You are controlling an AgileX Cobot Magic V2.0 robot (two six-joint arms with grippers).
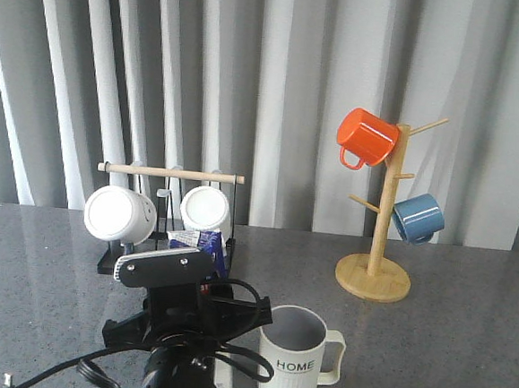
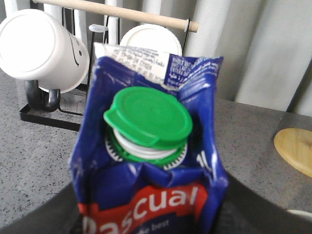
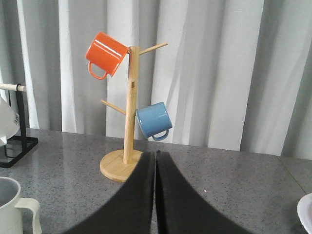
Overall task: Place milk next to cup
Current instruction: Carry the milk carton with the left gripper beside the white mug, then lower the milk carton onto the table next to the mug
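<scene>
L gripper [image 2: 146,229] clamped on blue-white Pascual milk carton w/ green cap [image 2: 148,161], carton just at 9 o'clock of ribbed grey-white HOME mug [image 1: 293,358]. R gripper [image 3: 155,195] fingers pressed together, holding nothing.

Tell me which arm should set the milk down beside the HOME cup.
Left. Its hand already grips the milk, just left of the cup. The right hand is shut, holding nothing.

Glossy creased milk [image 2: 146,195] carton with smooth plastic cap; matt ribbed ceramic cup [image 1: 293,358]; speckled stone-look table [image 1: 445,352].
</scene>
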